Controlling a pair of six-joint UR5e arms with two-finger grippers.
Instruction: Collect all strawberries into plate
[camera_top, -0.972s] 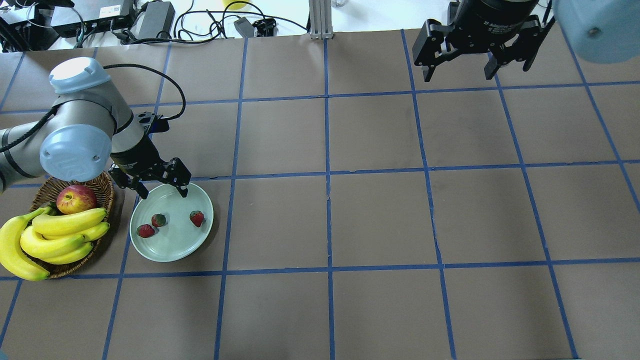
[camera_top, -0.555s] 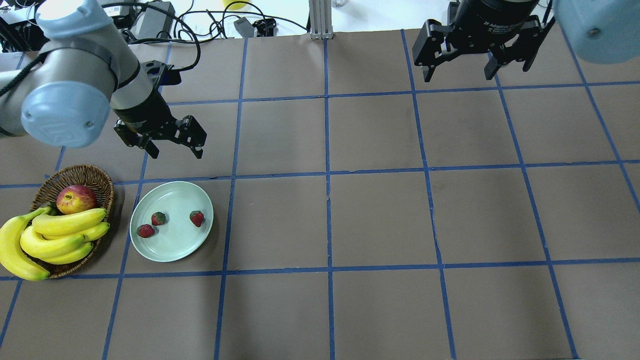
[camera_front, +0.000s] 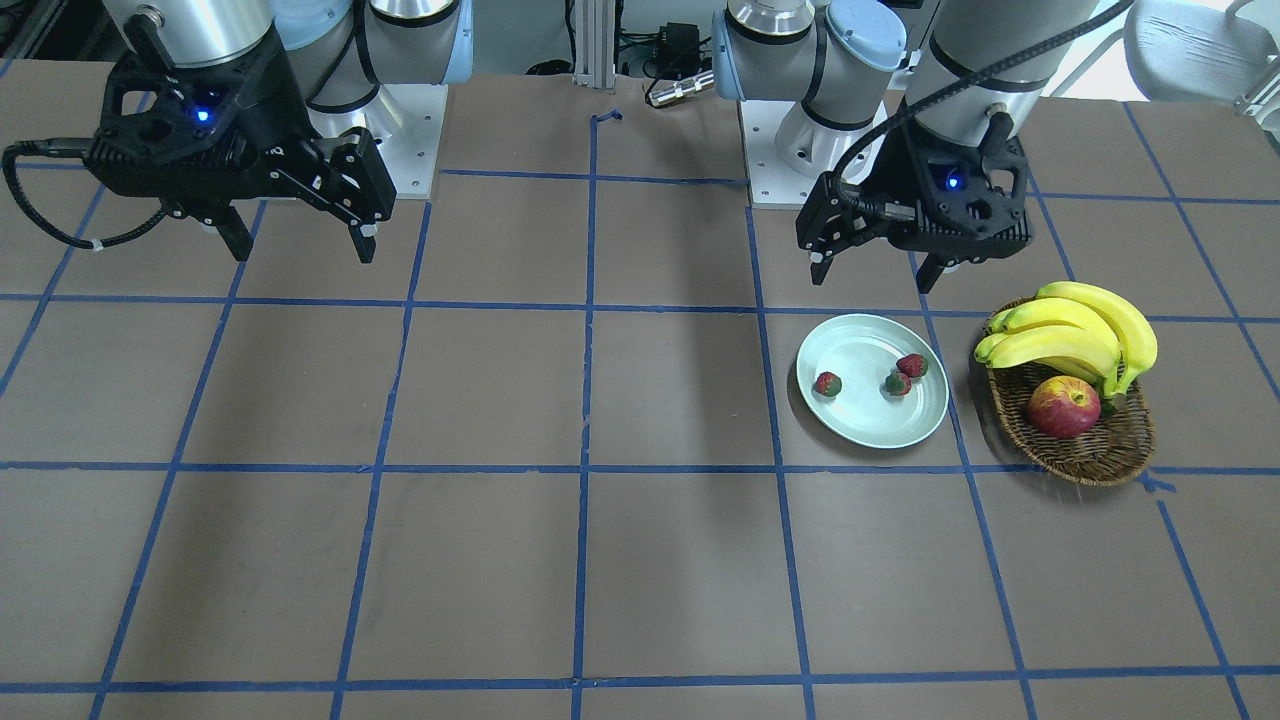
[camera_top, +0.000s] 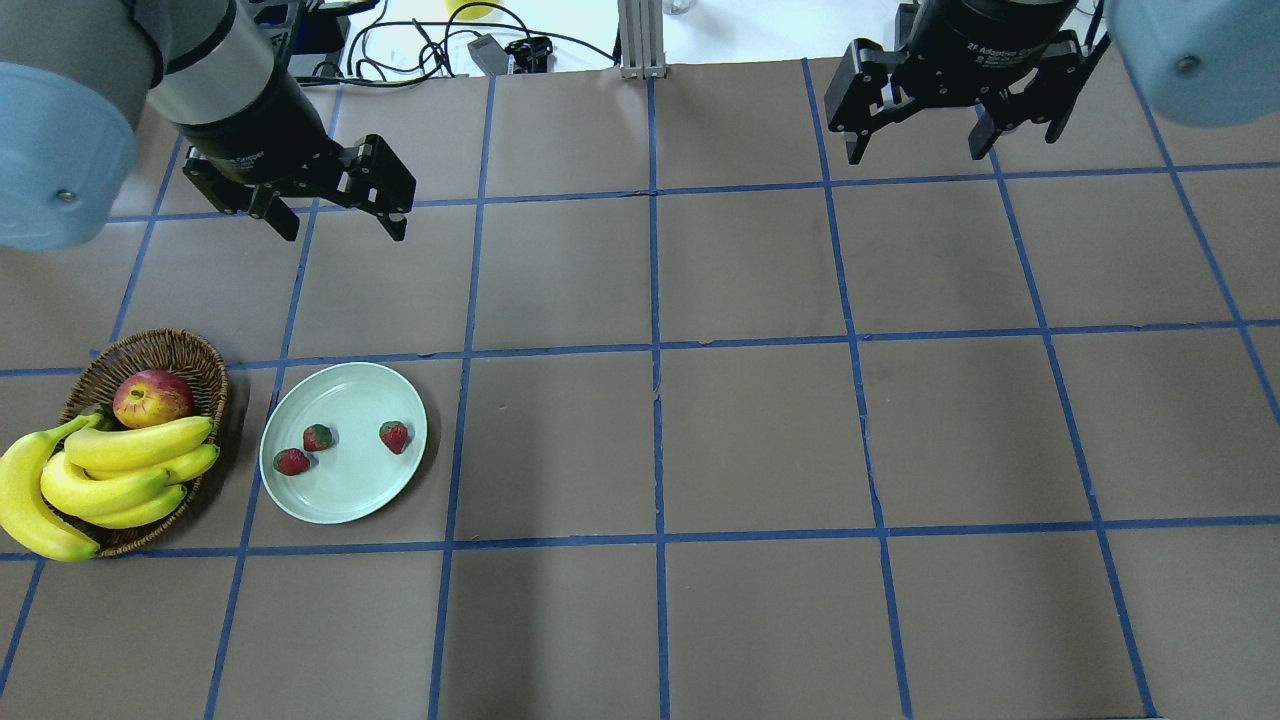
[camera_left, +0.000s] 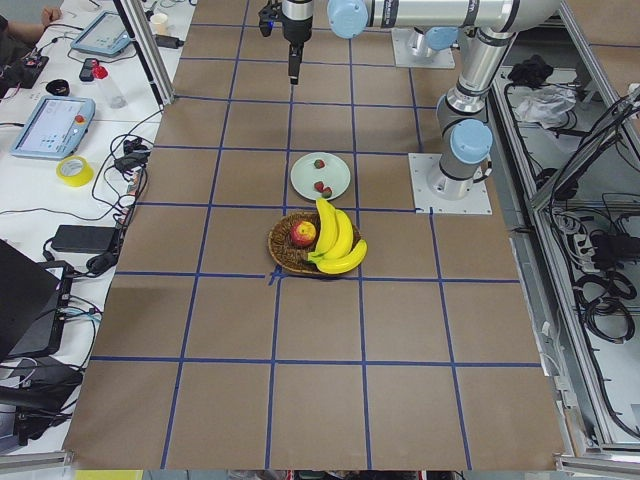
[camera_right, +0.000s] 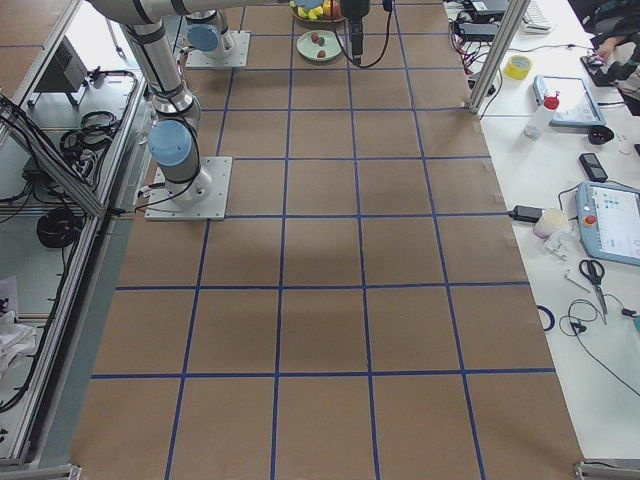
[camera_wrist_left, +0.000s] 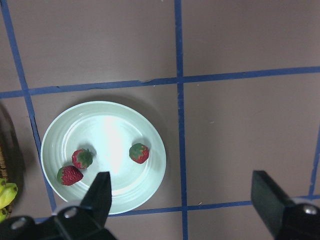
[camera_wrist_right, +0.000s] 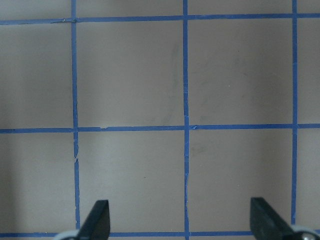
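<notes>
Up and away from the plate (camera_top: 350, 495) has gone the left gripper (camera_top: 343, 228), now hanging well beyond its far rim, jaws wide and empty. The right gripper (camera_top: 915, 152) hangs far off, wide too. All three strawberries (camera_top: 394, 437) lie on the plate, so I'd reckon the job done: retreat clear, don't dip back. Each berry seems to lie on its side, long axis flat, leafy ends pointing different ways.
</notes>
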